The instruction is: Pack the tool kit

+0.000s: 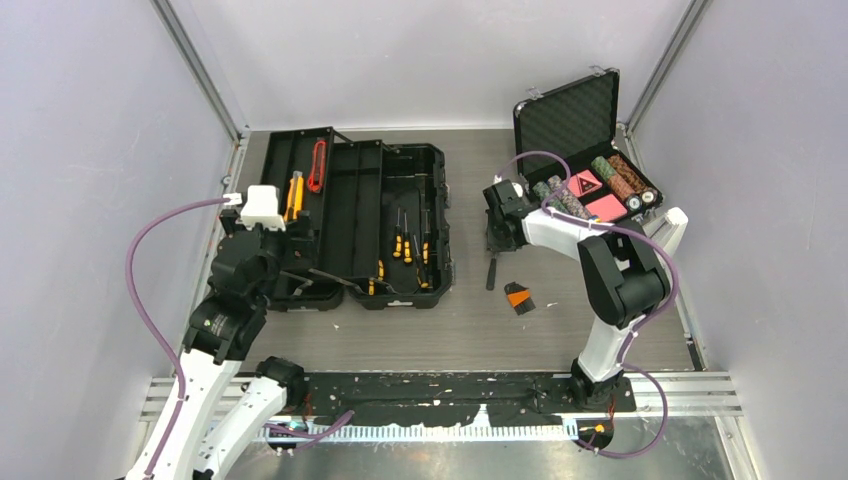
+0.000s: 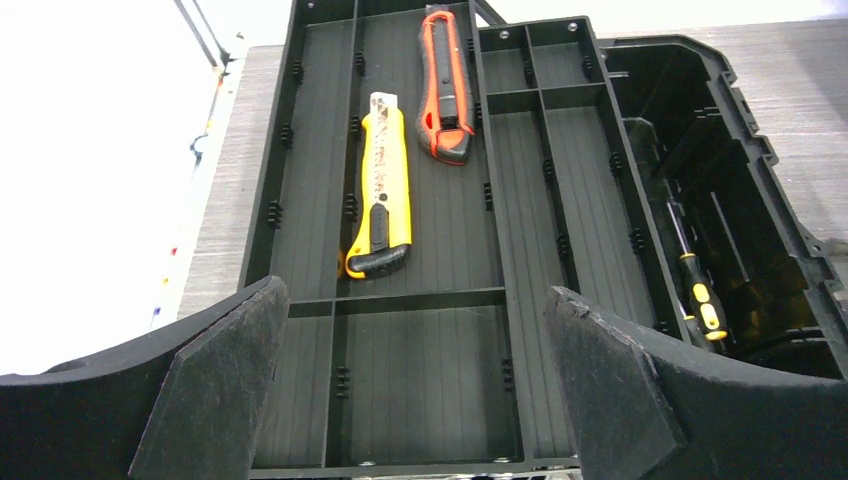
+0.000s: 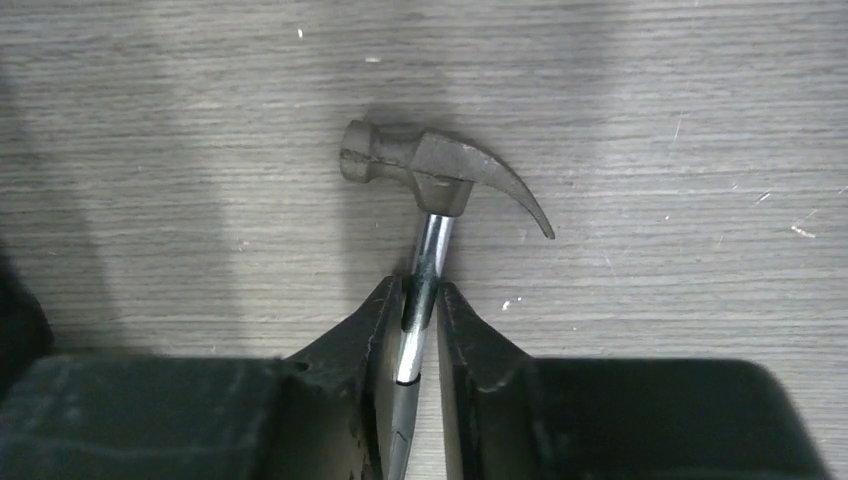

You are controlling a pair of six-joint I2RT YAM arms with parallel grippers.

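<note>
Right up close in the right wrist view, the right gripper (image 3: 422,297) has its fingers pressed in on the shiny metal shaft of a hammer (image 3: 440,170), just below the head. The hammer looks like it's lying flat on the table (image 3: 680,90), so I'd call this a pinch that hasn't turned into a lift yet.

Over on the left, the toolbox (image 1: 443,215) sits wide open toward the back of the table. The left gripper (image 2: 415,297) hovers at the near end of the tray side with its fingers spread wide and nothing between them.

Progress-wise, I'd say a bit past halfway:
- a yellow utility knife (image 2: 380,190) and a red utility knife (image 2: 445,85) are lying in the tray, close together
- several screwdrivers (image 1: 400,245) with yellow and black handles are down in the deep half of the box

What's left, as far as I can see:
- the hammer, well apart from the box on its right side
- a small orange and black thing (image 1: 517,295) on the table near the hammer handle (can't tell what it is)
- shutting and latching the box

The poker chip case (image 1: 570,115) at back right is open too, but I don't think it's part of the job.
</note>
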